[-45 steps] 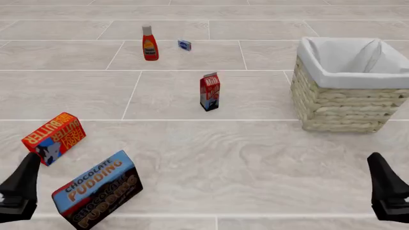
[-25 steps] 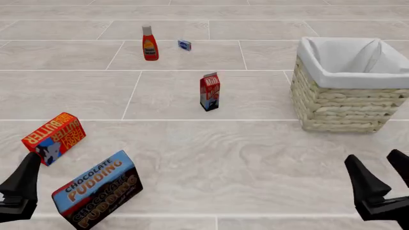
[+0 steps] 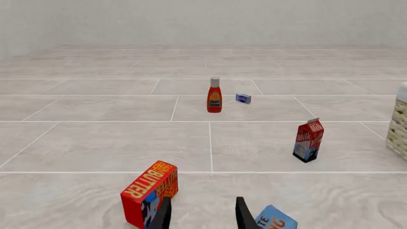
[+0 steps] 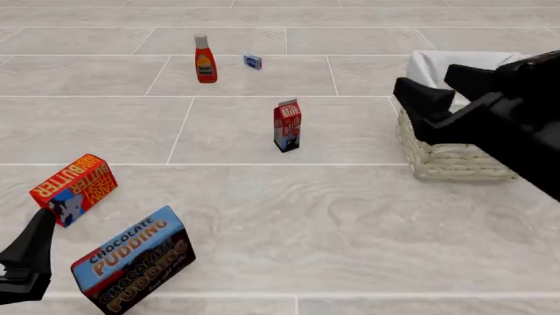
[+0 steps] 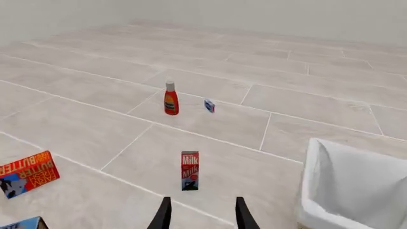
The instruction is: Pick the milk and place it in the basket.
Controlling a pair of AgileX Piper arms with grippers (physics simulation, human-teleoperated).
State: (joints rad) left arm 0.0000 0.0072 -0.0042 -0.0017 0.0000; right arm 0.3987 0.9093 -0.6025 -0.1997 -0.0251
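Observation:
The milk (image 4: 287,125), a small red carton with a gabled top, stands upright on the tiled surface at mid-depth, with nothing touching it. The wicker basket (image 4: 450,164) with its white lining sits to its right. My right gripper (image 4: 446,88) hangs open and raised in front of the basket, hiding much of it, well right of the carton. In the right wrist view the milk (image 5: 189,171) shows beyond the open gripper (image 5: 202,214) and the basket (image 5: 356,191) off to one side. My left gripper (image 3: 202,217) is open and empty, low at the front left (image 4: 35,230).
A red-orange butter box (image 4: 73,189) and a chocolate pudding box (image 4: 133,259) lie near the left gripper. A red ketchup bottle (image 4: 204,59) and a small blue packet (image 4: 253,62) stand at the back, beyond the milk.
The right gripper has risen from the bottom right corner and swung forward, now hanging in front of the basket. The left arm and all objects stayed put.

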